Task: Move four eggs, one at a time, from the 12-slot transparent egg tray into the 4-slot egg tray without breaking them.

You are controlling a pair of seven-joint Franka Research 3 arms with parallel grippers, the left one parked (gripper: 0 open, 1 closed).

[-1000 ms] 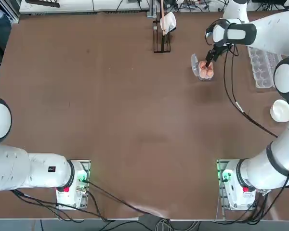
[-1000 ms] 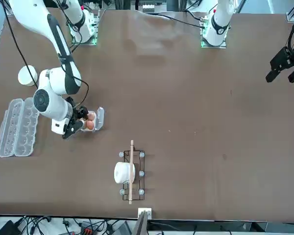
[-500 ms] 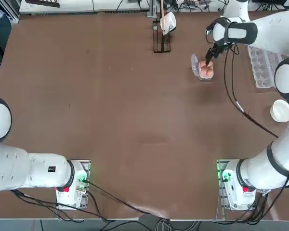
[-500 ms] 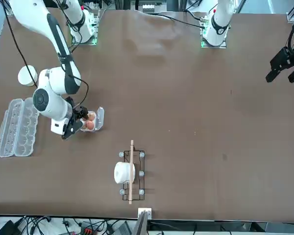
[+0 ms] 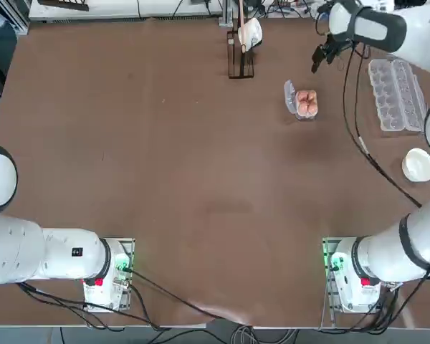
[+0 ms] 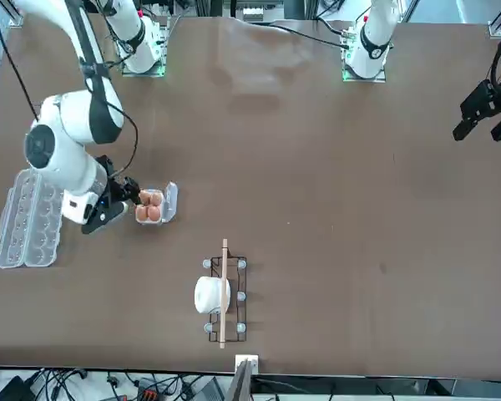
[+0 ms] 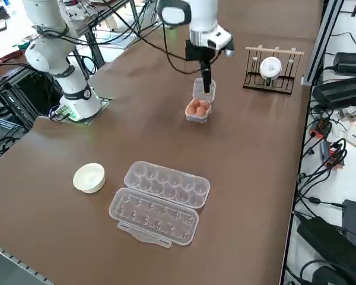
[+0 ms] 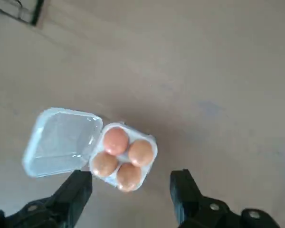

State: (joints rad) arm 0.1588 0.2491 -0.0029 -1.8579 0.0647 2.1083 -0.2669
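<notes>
By the middle of the tabletop's (image 5: 201, 179) far edge stands a dark wire rack (image 7: 275, 76) with a white round piece (image 7: 270, 67) on it, and to its right, short of that edge, the 4-slot egg tray (image 5: 301, 112) cradles the four eggs (image 8: 116, 141), one per cup, its lid folded open to the left. Just beyond and right of it hovers the right gripper (image 8: 132, 175), jaws spread and holding nothing. Near the tabletop's far right corner lies the open 12-slot transparent egg tray (image 7: 160, 203), with a white bowl (image 5: 418, 165) on its robot side.
</notes>
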